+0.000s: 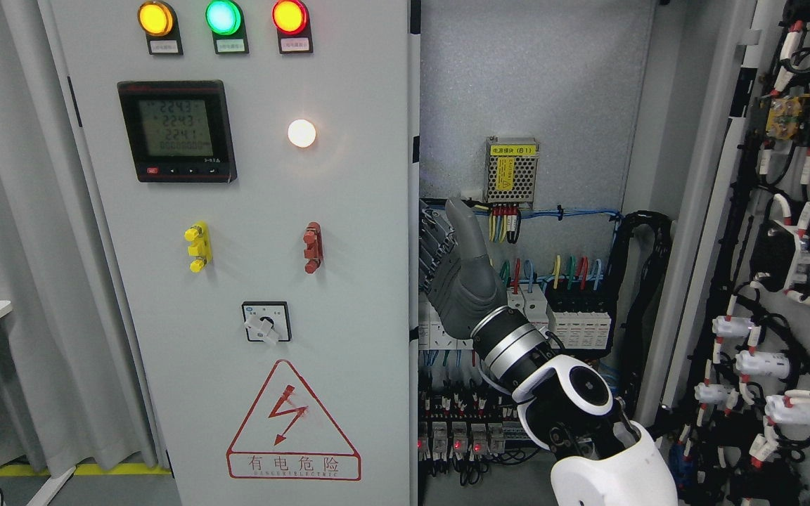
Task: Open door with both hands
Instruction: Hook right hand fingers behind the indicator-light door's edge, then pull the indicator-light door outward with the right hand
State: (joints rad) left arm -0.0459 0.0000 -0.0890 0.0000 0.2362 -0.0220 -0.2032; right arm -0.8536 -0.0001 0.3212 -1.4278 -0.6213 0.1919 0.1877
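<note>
Nearest the camera, the white forearm comes in from the lower right, so this is the right hand (458, 270), dark grey, reaching up and to the left into the open cabinet. Its fingers (436, 263) lie against the right edge of the left door (236, 211), held open toward that edge with the thumb pointing up; whether they are hooked behind the edge or only pressed on it cannot be told from here, as the door hides the fingertips. The left arm does not show.

The left door stands almost flush with the cabinet front, carrying the three indicator lamps (222, 17), the meter (176, 130), a rotary switch (266, 322) and the red warning triangle (292, 422). The right door (785, 246) is already swung wide open at the picture's right, its inner face covered in wiring.

Judged from this, the step in hand is pulling the left door outward by its free edge. To do it well, the fingers should wrap fully round the edge before any pull, and the pull should follow the door's arc about its hinge on the left, not go straight back. The wrist is just beside the breakers (577, 327) and the coloured wires (560, 270), so the forearm ought to stay clear of them.

Farthest back, the power supply (512, 169) sits on the grey back panel
</note>
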